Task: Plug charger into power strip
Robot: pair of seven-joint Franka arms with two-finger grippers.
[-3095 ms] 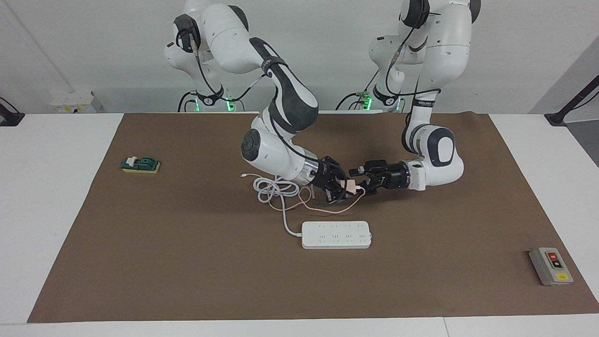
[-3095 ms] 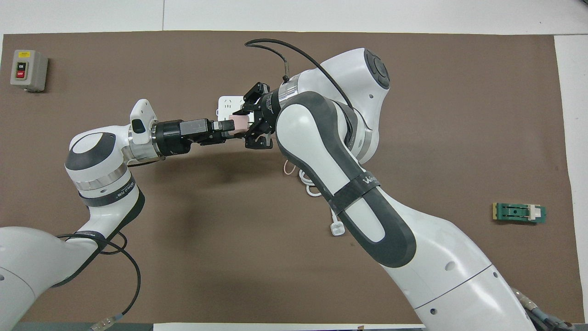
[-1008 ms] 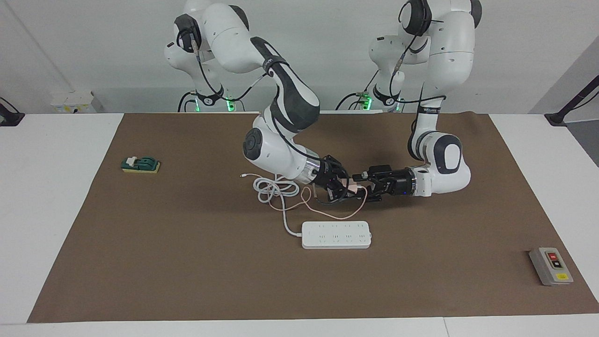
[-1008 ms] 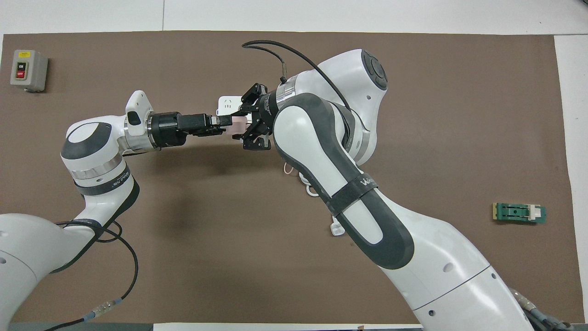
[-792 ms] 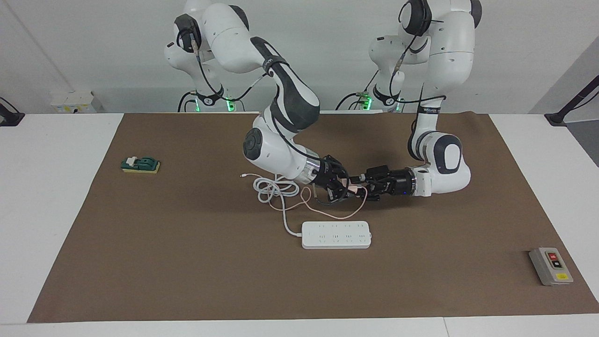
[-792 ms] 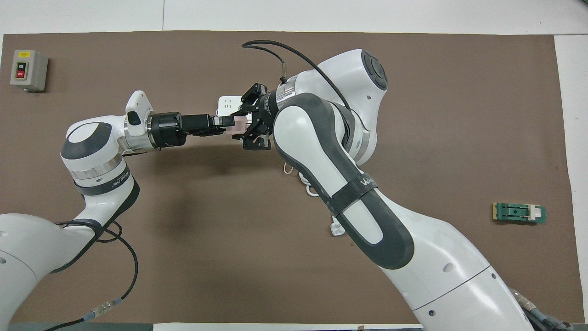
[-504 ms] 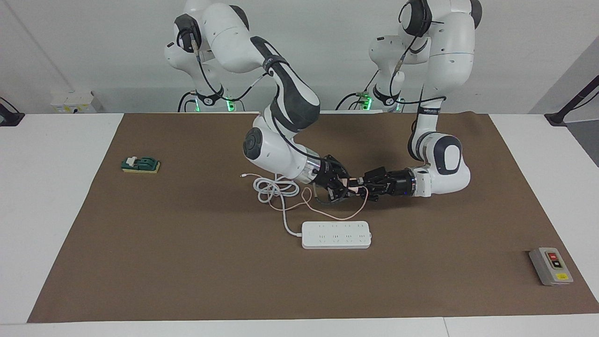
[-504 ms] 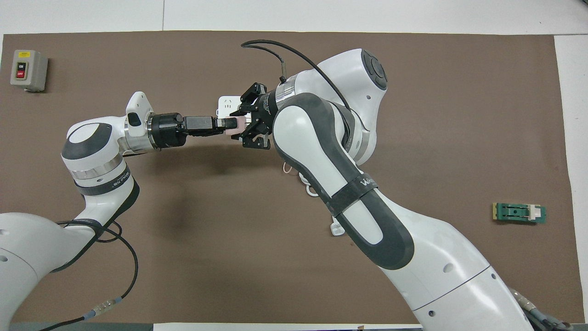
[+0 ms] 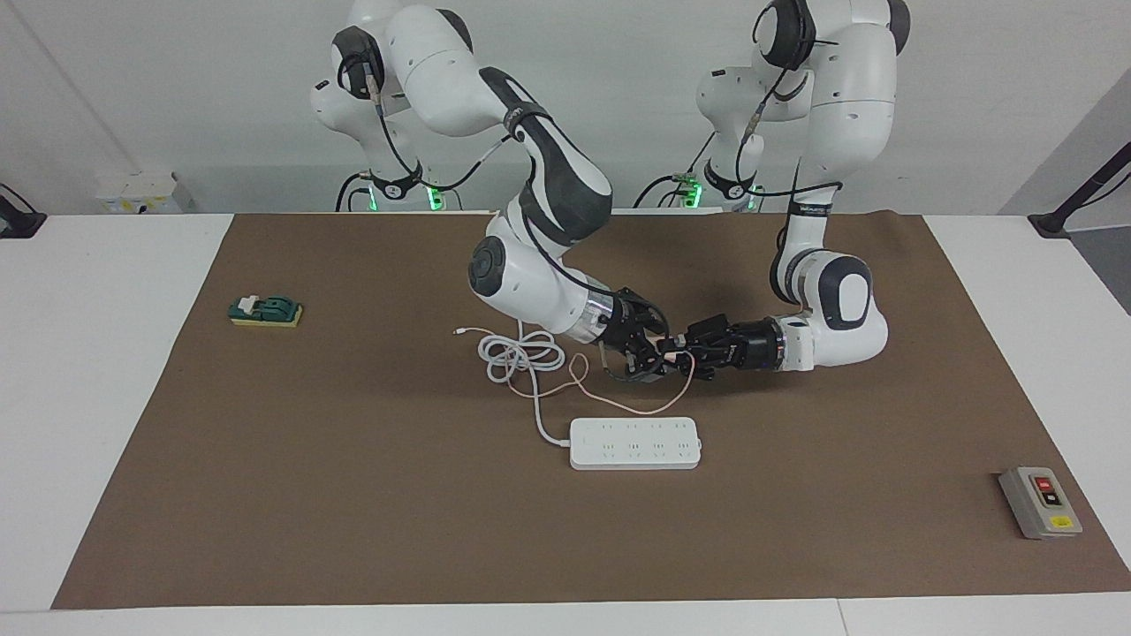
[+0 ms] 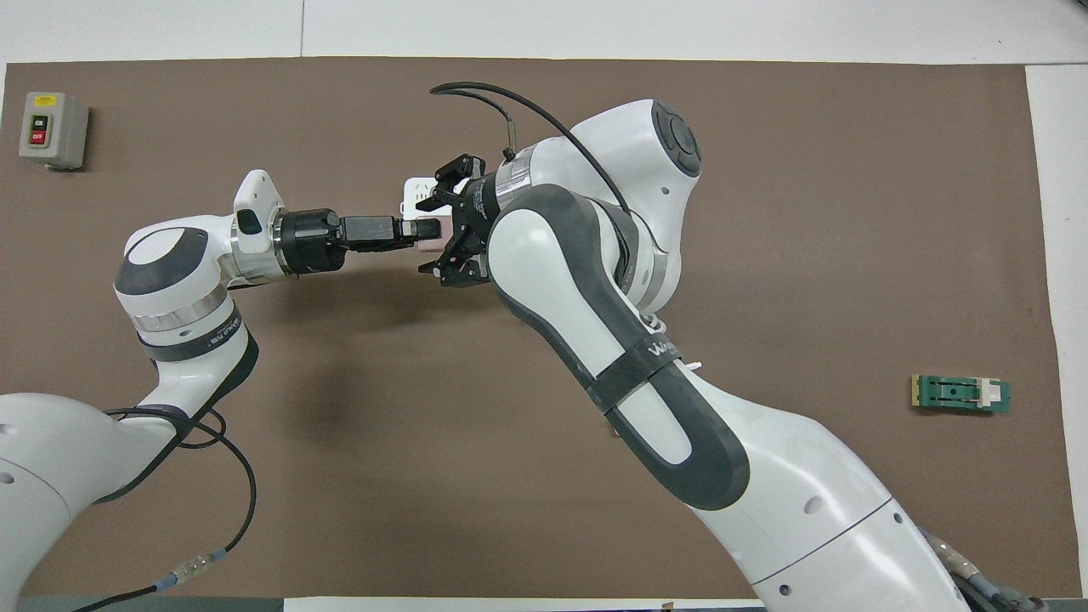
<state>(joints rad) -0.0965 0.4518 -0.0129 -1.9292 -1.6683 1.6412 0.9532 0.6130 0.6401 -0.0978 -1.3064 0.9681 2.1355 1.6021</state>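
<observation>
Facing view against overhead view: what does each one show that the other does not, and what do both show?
Only the facing view shows the whole long flat white power strip, its coiled thick white cord and the thin pink cable looping down onto the brown mat. Only the overhead view shows the right gripper spread wide around the left gripper, which pinches the small pale-pink charger; most of the strip is hidden there. Both show the grey button box and the green block.

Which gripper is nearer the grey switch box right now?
Left. The left gripper is over the mat's middle, on the grey switch box's side of the charger; the right gripper meets it there.
</observation>
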